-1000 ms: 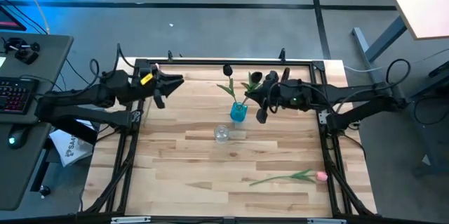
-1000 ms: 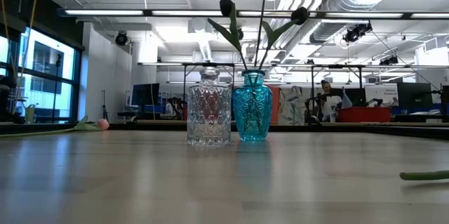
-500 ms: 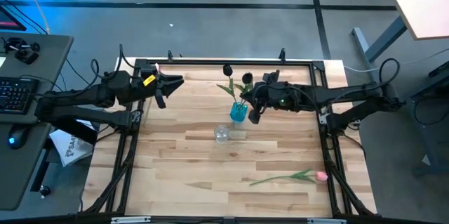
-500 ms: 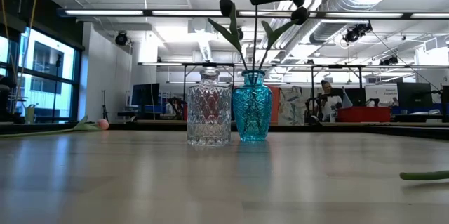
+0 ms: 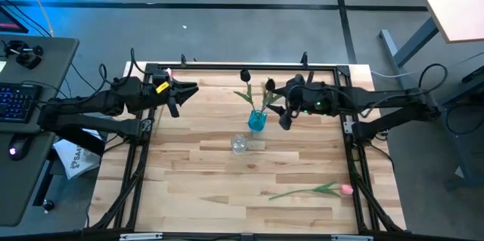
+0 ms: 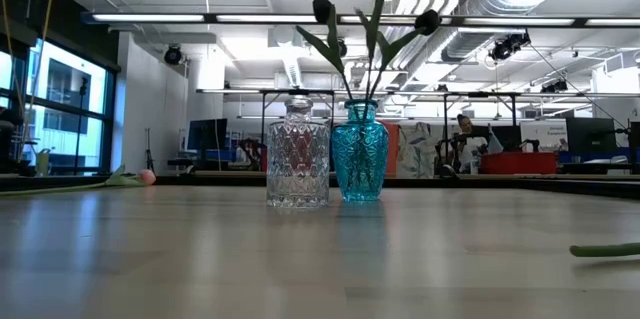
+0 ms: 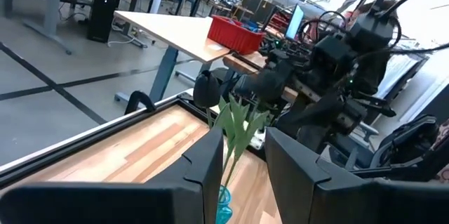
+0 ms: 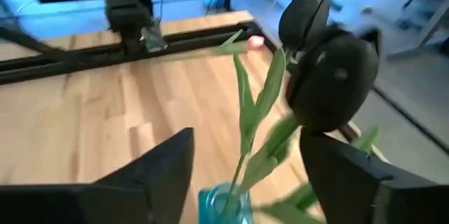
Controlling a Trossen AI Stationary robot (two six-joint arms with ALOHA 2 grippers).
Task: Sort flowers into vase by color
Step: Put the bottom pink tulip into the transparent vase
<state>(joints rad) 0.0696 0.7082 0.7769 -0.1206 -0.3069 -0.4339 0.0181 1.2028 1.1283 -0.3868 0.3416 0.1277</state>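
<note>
A blue vase stands at the table's far middle and holds three dark-headed tulips by their stems. Their heads and leaves rise above the vase in the low view. A clear vase stands empty beside it, toward the near left. One pink tulip lies flat at the near right. Another pink head shows by the far left edge. My right gripper is open just right of the blue vase; its fingers stand on either side of the tulip stems. My left gripper is open and empty at the far left.
The table's dark metal frame runs along the far edge. A free stretch of wooden top lies at the near left. The low view shows the room behind the table, with a person far off.
My right gripper has gone toward the blue vase and then drawn back a little toward the table's right edge. The second dark tulip stays in the vase, its head a little farther left than before.
</note>
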